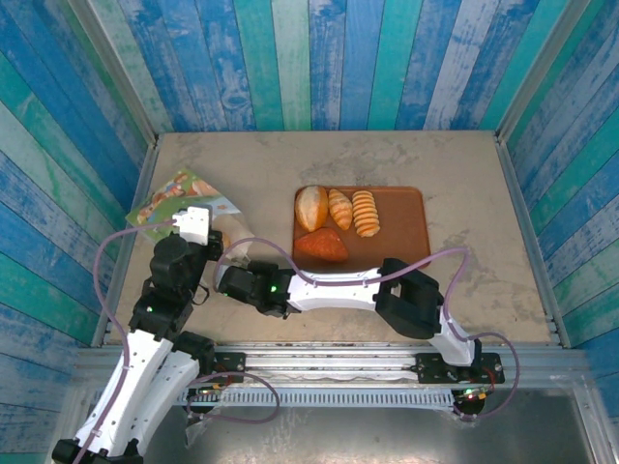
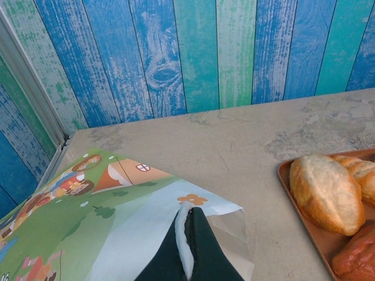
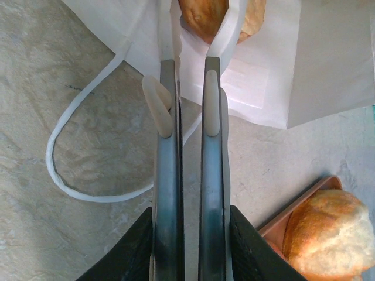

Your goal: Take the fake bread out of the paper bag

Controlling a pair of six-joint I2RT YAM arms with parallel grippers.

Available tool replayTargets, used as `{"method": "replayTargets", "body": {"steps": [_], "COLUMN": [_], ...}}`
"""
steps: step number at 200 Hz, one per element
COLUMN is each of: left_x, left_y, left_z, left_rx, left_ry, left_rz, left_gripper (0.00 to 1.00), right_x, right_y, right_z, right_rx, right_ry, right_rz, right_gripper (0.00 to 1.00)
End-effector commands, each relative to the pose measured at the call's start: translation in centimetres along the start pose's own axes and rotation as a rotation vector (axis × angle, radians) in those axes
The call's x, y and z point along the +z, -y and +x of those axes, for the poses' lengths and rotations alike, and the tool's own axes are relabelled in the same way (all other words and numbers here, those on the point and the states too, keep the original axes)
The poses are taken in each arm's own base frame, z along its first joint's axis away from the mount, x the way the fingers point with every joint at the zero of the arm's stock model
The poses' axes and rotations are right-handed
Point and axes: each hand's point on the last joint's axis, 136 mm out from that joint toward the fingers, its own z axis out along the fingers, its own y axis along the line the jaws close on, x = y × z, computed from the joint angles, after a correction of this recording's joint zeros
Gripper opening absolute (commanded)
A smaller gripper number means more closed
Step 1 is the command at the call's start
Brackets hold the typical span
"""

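Your left gripper [image 2: 188, 221] is clamped on the rim of the paper bag [image 2: 105, 216], likely to steady its mouth. Your right gripper [image 3: 198, 35] reaches into that mouth, jaws narrow around a fake bread roll [image 3: 202, 14] at their tips; whether it grips yet, you cannot tell

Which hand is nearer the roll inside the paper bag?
Right. The right hand is at the mouth of the paper bag, with the roll at its fingertips. The left hand pinches the bag's edge, farther off.
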Motion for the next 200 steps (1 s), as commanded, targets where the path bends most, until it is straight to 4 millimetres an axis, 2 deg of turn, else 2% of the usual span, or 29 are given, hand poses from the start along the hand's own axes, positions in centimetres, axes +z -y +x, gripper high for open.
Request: {"method": "replayTargets", "body": {"steps": [1,29,85,104,117,137,174,200], "left_x": [-0.2,-0.2,0.3,0.4,0.5,0.8,0.8,0.4], "left_y": [-0.2,-0.3,0.5,0.9,0.9,1.1,1.0,1.2], "left_z": [-1.2,-1.6,-2.1,-2.6,-2.8,-2.8,-2.8,-3.0], "left_rx": [-0.024,-0.035,-0.051,-0.064,-0.082,-0.106,-0.138,-0.153], "left_ry": [0.051,0.047,0.033,0.036,0.037,0.041,0.052,0.063], "left_rz": [-0.006,-0.010,0.032,0.051,0.054,0.064,0.060,0.072], "left_gripper": [0.00,0.00,0.00,0.00,0.00,0.00,0.00,0.00], "right_x": [-3.5,-6.3,-9.9,-12.5,-14.2,-16.5,-17.7,-17.6], "right_y": [2.7,3.2,2.6,2.6,2.7,3.6,5.0,6.2], "right_z": [-1.0,-0.6,0.2,-0.1,0.8,3.4,12.9,19.2], "right_rx": [0.143,0.304,0.605,0.673,0.710,0.793,1.041,1.248], "right_ry": [0.069,0.137,0.247,0.319,0.338,0.340,0.198,0.149], "right_rz": [-0.015,-0.168,-0.538,-0.668,-0.714,-0.747,-0.667,-0.555], "right_gripper": [0.20,0.20,0.20,0.21,0.21,0.21,0.22,0.24]}}
